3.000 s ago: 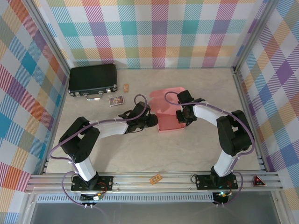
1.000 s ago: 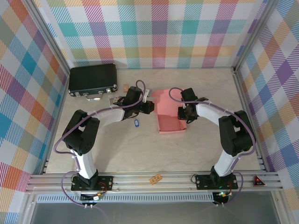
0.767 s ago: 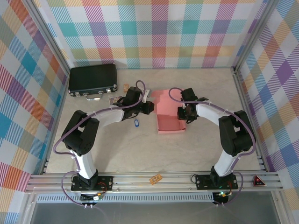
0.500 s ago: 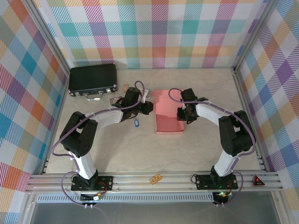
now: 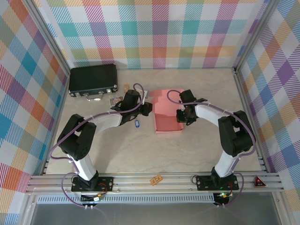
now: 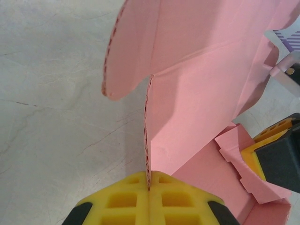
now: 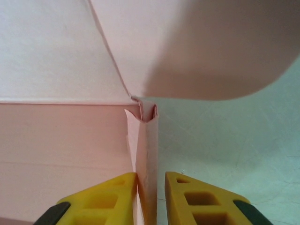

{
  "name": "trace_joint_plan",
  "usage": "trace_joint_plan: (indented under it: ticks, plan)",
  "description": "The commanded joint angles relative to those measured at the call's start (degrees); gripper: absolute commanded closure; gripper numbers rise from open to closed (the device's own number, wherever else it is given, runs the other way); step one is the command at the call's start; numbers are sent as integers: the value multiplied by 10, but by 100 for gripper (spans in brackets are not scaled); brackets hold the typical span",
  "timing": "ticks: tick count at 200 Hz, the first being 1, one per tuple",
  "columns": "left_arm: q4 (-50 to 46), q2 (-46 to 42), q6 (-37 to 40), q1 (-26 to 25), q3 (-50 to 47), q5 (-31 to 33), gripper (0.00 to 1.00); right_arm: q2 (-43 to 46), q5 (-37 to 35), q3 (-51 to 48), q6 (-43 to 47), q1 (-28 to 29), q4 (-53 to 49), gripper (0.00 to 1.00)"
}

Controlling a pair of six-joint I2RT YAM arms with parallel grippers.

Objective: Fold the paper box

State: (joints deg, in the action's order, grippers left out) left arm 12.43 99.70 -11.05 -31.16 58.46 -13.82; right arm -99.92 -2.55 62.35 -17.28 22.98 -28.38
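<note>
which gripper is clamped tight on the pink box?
The left gripper: its yellow fingers meet on a thin wall of the box. On the right gripper the fingers stand apart, straddling a folded corner flap with a gap on one side.

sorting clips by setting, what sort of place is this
Most likely a lab robot cell for tabletop manipulation, not a home or workshop: plaid-patterned walls box in a marble-look table, an aluminium extrusion frame runs along its near edge, and the left arm and right arm are mounted there.
</note>
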Motion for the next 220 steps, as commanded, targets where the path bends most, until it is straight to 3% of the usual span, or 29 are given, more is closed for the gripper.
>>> trace_joint_plan:
  ticks: [1,73,116,220]
  plan:
    - [21,-22,7,-5,-5,11,95,-16,-10,7,8,8,-16,77]
    - [15,-26,11,-6,-3,13,95,-20,-38,7,2,17,-16,80]
    - [12,-28,13,-7,-3,13,95,-10,-27,8,-11,17,-2,74]
    - [11,-28,20,-7,-5,13,95,13,12,1,-32,-9,28,72]
